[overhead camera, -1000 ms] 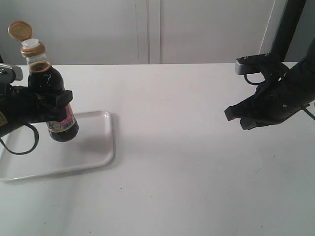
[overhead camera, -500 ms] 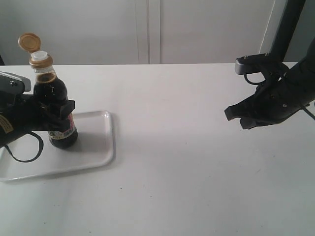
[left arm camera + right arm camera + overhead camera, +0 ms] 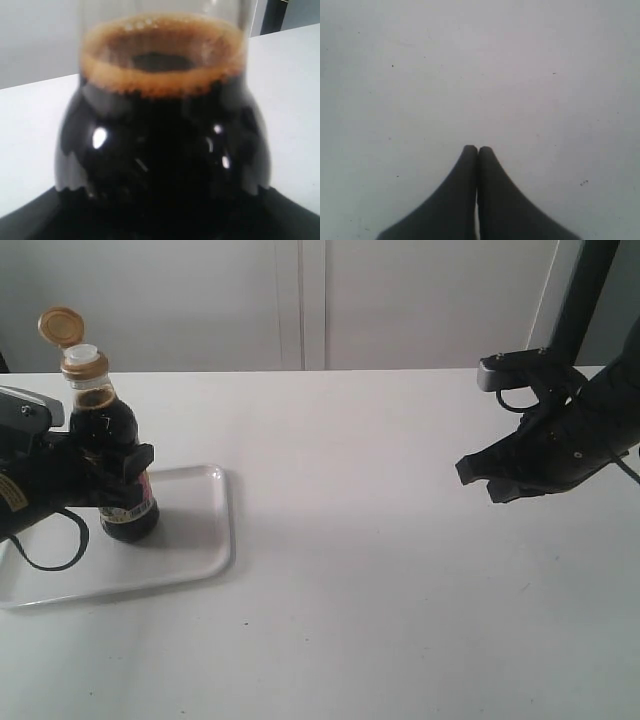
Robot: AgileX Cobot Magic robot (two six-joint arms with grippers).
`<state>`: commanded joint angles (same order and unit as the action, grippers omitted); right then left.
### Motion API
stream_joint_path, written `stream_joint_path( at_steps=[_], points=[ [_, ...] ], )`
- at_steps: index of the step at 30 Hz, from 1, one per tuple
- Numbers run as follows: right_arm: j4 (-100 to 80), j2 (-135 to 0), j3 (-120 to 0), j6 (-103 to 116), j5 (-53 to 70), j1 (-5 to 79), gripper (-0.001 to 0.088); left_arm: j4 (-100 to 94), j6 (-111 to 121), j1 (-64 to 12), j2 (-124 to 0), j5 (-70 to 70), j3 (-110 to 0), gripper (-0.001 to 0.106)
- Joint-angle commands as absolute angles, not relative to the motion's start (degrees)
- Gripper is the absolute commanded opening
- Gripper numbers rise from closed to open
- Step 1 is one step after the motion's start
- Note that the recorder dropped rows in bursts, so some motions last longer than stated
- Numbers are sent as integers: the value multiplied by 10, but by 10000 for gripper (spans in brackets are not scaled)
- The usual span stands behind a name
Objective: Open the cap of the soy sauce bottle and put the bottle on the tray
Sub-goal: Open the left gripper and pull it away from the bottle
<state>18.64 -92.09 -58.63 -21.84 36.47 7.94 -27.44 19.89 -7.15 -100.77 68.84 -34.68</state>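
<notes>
Lowered since a second ago: the soy sauce bottle (image 3: 112, 465) then hung tilted above the tray (image 3: 200, 560), and it now stands upright with its base on or just above the tray floor; contact cannot be confirmed from the exterior view. Over the last half second it has barely shifted. The right arm has not changed position in any frame.

Your left gripper (image 3: 105, 472) is clamped around the bottle's body at label height, with the jaws on either side of it. The left wrist view shows mostly the dark liquid and the foam ring at the shoulder of the bottle (image 3: 162, 135), close against the camera. The cap (image 3: 58, 327) is hinged fully back, with the white spout exposed beneath it, so the opening step reads as done.

Your right gripper (image 3: 478, 478) hovers over bare table (image 3: 400, 590) far to the right, well apart from the tray. Its fingers (image 3: 465, 200) are pressed together with nothing between them.

The relation that matters: the bottle's long axis is vertical and sits directly between the left jaws, toward the tray's far side, inside the rim. The left arm is the only one near it. In my judgement what remains is a release: spread the jaws evenly and retreat leftward and level, without brushing the body. The bottle is tall, with a narrow base and an open spout, so a sideways nudge could tip and spill it.
</notes>
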Motion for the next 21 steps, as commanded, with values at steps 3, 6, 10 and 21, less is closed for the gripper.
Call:
stream_joint_path(
  at_steps=[3, 6, 10, 21],
  points=[
    [186, -921, -586, -218, 365, 79, 0, -273, 199, -71, -1008, 685, -347, 1010],
    [186, -921, -586, -218, 365, 79, 0, -276, 199, -71, -1008, 679, -347, 1052],
    [186, -921, -586, -218, 365, 79, 0, -277, 212, -71, -1006, 670, -347, 1051],
    [186, -921, -586, -218, 362, 79, 0, -308, 263, -71, -939, 582, -347, 1051]
  ],
)
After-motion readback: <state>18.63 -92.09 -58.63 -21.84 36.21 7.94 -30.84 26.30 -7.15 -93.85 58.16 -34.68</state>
